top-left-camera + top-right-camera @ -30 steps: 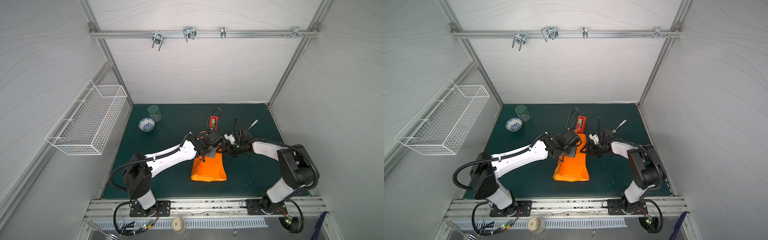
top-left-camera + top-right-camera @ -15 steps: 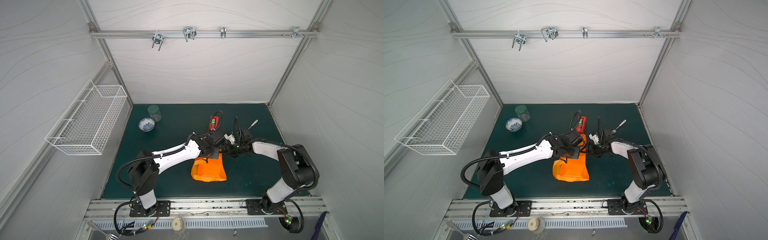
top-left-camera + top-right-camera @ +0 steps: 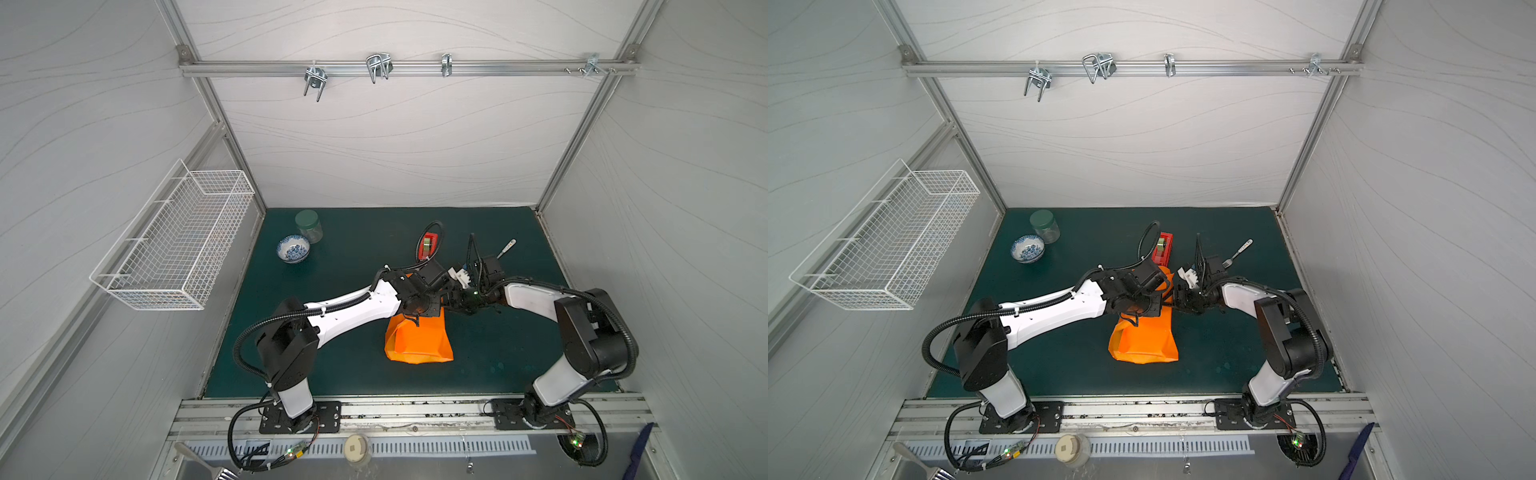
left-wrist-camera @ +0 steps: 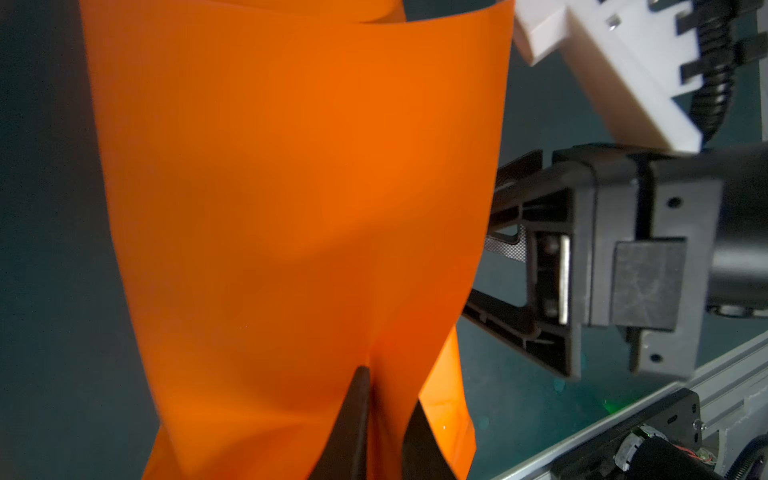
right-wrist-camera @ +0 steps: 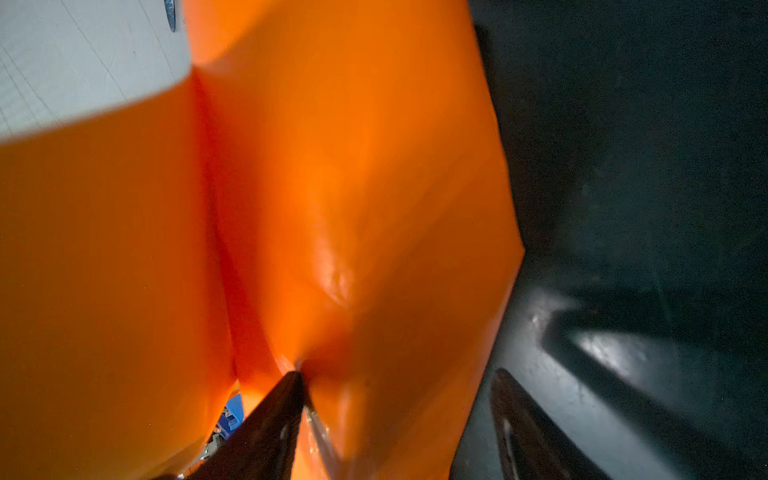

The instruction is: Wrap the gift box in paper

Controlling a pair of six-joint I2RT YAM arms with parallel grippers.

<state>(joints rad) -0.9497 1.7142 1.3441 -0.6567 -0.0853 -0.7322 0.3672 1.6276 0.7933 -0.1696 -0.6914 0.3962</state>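
Observation:
The orange paper (image 3: 417, 340) (image 3: 1144, 338) lies bunched in the middle of the green mat, its far end lifted. The gift box is hidden, and I cannot tell whether it is under the paper. My left gripper (image 3: 426, 309) (image 4: 388, 386) is at the lifted far end, shut on a fold of the paper (image 4: 291, 187) that creases at its fingertips. My right gripper (image 3: 451, 297) (image 5: 397, 374) faces it from the right and stands open. One of its fingers (image 5: 286, 395) presses into the paper (image 5: 353, 187); the other is apart over the mat.
A red tape dispenser (image 3: 428, 245) lies just behind the grippers, with a fork (image 3: 507, 248) to its right. A patterned bowl (image 3: 293, 248) and a green-lidded jar (image 3: 308, 225) stand at the back left. A wire basket (image 3: 174, 245) hangs on the left wall.
My left arm has swung its elbow to the right and its gripper has shifted a little toward the right gripper, still on the paper's far end. The right arm has not moved.

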